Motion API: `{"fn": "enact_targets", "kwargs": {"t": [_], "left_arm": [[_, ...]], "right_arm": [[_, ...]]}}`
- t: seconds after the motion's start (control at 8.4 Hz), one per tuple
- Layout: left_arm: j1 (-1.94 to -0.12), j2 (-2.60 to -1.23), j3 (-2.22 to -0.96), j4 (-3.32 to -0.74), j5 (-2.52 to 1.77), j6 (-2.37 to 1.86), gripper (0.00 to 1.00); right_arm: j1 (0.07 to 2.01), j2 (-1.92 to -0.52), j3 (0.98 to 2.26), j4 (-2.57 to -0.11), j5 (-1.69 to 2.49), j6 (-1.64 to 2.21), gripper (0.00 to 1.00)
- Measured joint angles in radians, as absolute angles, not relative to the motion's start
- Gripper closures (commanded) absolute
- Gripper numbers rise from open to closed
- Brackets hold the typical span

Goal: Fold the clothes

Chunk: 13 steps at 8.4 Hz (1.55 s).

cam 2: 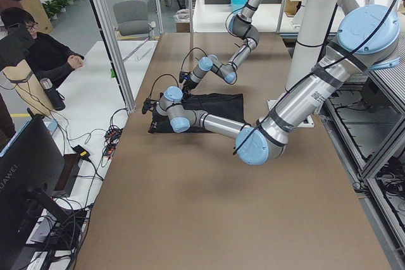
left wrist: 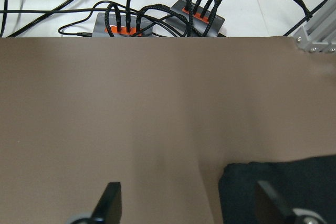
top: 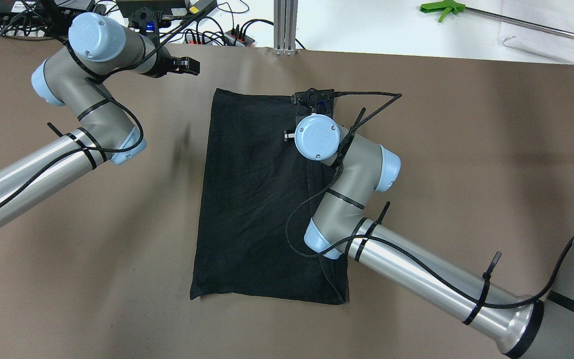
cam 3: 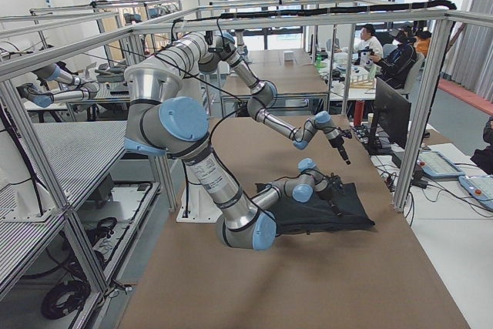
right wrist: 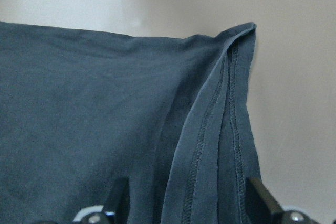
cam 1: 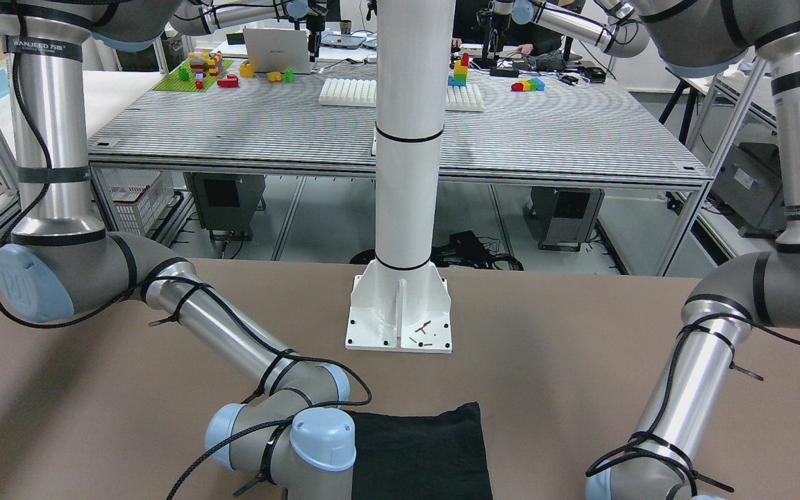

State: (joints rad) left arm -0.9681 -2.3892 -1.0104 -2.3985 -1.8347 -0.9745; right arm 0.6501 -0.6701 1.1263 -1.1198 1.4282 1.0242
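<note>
The black rectangular cloth piece (top: 257,199) reads thin, soft and fully matt all over; up close in the right wrist view its weave looks fine and slightly fuzzy, with two rows of stitching running along the folded hem. Under it, the brown table (top: 466,149) is smooth, flat and matt, like paper sheeting. The right arm's long forearm tube (top: 431,271) is brushed silvery metal with a soft gleam, its joints matt grey, its round end caps smooth pale blue plastic. The braided black cable (top: 371,93) looks rough and woven. The tall white pole (cam 1: 407,173) is glossy painted metal. And the left gripper (left wrist: 189,205) shows matt black jaws.
</note>
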Motion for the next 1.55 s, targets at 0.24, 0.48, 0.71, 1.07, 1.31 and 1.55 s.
{"fn": "enact_targets", "kwargs": {"t": [0.24,0.48,0.71,1.07,1.31,1.55], "left_arm": [[-0.965,-2.390,-1.010,-2.398,-1.835,-0.973,0.10],[-0.962,-2.391,-1.008,-2.398,-1.835,-0.973,0.10],[-0.957,-2.391,-1.007,-2.398,-1.835,-0.973,0.10],[-0.956,-2.391,-1.006,-2.398,-1.834,-0.973,0.10],[-0.955,-2.391,-1.007,-2.398,-1.835,-0.975,0.10],[-0.954,-2.391,-1.006,-2.398,-1.835,-0.975,0.10]], "right_arm": [[0.642,-0.648,1.079,-1.120,1.401,1.021,0.26],[0.640,-0.628,1.036,-1.119,1.376,1.011,0.28],[0.640,-0.601,0.992,-1.118,1.353,1.007,0.53],[0.638,-0.595,0.980,-1.118,1.346,1.003,1.00],[0.637,-0.596,0.981,-1.118,1.345,0.980,1.00],[0.637,-0.607,0.995,-1.118,1.345,0.957,1.00]]}}
